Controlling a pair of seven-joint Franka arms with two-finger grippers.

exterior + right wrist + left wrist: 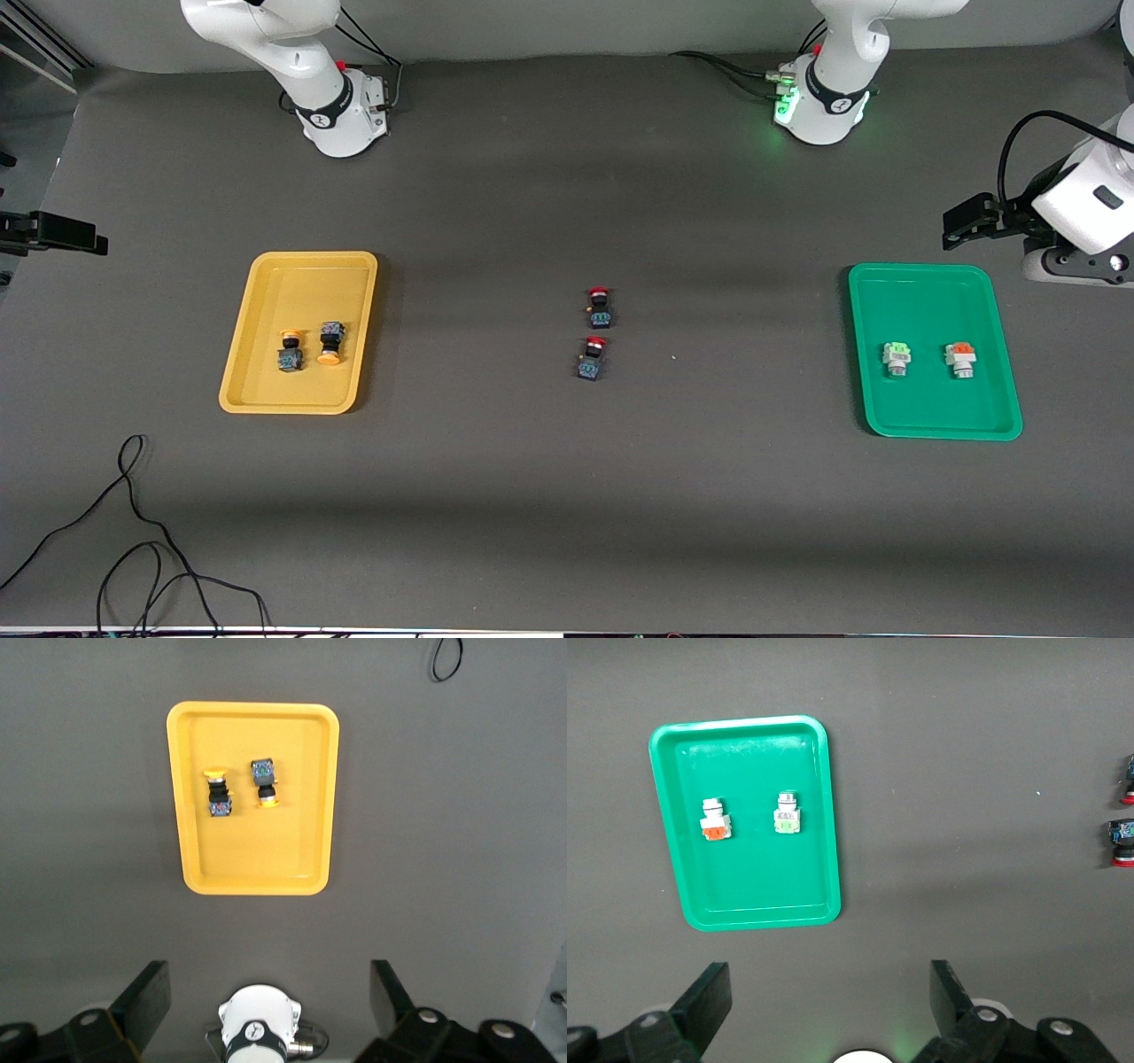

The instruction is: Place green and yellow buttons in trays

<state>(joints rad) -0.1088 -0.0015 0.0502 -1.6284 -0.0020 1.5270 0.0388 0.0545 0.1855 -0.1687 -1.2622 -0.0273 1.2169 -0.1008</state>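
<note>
Both my hands are empty and spread wide. The left gripper (830, 970) hangs high over the bare table beside the green tray (921, 292), its fingers (709, 1001) well apart. The right gripper (270, 970) hangs just as high near the yellow tray (301, 283), jaws open too. I hold them up and off the trays so nothing gets nudged; each wrist camera takes in its whole tray.

The sorting looks done to me. At mid-height of the front view, toward the right arm's end, the yellow tray holds the two yellow-capped buttons (291, 351) (330, 344). They lie side by side near its middle, close together but not touching, caps pointing opposite ways. Toward the left arm's end, at the same height in the frame, the green tray holds the white button with the green block (897, 358) and the white button with the orange block (960, 358). They are set apart from each other and clear of the rim.

In the centre of the frame two red-capped buttons (600, 307) (593, 358) sit on the bare table, one just below the other. They are not mine to move, so I leave them there, well apart from both trays.

A loose cable (133, 532) curls in the lower corner of the front view at the right arm's end — out of my way.
</note>
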